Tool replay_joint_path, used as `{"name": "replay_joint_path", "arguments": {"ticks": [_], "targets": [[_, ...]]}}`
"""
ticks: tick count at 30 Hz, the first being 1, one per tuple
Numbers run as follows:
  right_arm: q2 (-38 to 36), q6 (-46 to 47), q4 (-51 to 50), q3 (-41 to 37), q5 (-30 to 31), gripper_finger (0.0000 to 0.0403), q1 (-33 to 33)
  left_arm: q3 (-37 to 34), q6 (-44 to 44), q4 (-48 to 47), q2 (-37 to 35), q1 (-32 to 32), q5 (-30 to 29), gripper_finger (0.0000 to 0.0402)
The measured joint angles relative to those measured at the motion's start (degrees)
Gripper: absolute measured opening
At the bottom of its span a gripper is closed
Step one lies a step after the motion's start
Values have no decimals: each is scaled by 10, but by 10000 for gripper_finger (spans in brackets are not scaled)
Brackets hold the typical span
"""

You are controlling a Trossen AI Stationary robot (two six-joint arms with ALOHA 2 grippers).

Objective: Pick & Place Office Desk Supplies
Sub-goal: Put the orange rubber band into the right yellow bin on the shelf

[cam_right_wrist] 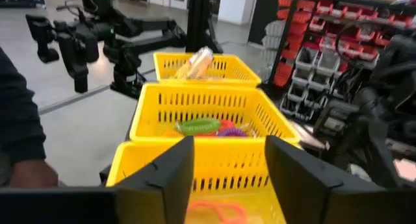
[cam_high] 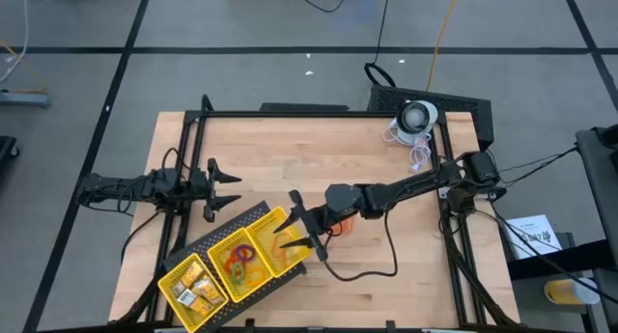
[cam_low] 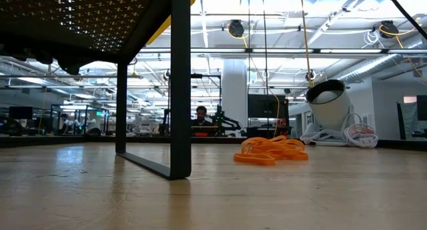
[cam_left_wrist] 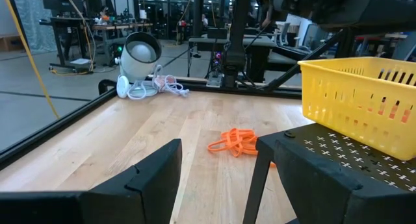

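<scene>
Right end effector point(cam_high: 294, 229) hangs over the near compartment of the yellow three-compartment tray point(cam_high: 253, 219), fingers spread and pinching nothing. Directly beneath it, in the right wrist view, orange rubber-band loops point(cam_right_wrist: 218, 211) lie on that compartment's floor, clear of the fingers. One compartment further on, the coloured rings point(cam_right_wrist: 207, 126) sit in a heap, green, red and purple. In the far compartment lie the yellow-gold blocky pieces point(cam_right_wrist: 195, 63). The tray rests on a black perforated stand point(cam_high: 224, 227), angled across the wooden tabletop point(cam_high: 290, 150). Just beside the right end effector, on the bare wood, a pile of orange rubber bands point(cam_low: 270, 151) waits, apart from the tray. Out at the left edge, the left end effector point(cam_high: 224, 190) hovers near the tray's stand, fingers spread, holding nothing. At the back, a small white lamp point(cam_high: 418, 116) stands.
</scene>
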Motion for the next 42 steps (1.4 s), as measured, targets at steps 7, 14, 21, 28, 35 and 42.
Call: {"name": "replay_joint_path", "arguments": {"ticks": [7, 14, 21, 28, 35, 42], "targets": [[-7, -2, -20, 0, 0, 212, 0, 0, 0, 0, 0, 0, 0, 255], [-93, -9, -195, 0, 70, 203, 0, 0, 0, 0, 0, 0, 0, 255], [-163, 61, -434, -24, 224, 197, 1, 0, 0, 0, 0, 0, 0, 255], [-205, 152, -427, -171, 271, 193, 0, 0, 0, 0, 0, 0, 0, 255], [-212, 160, -266, -337, 269, 191, 0, 0, 0, 1, 0, 0, 0, 255], [-210, 178, -216, -409, 237, 180, 5, -1, 0, 37, 0, 0, 0, 255]]}}
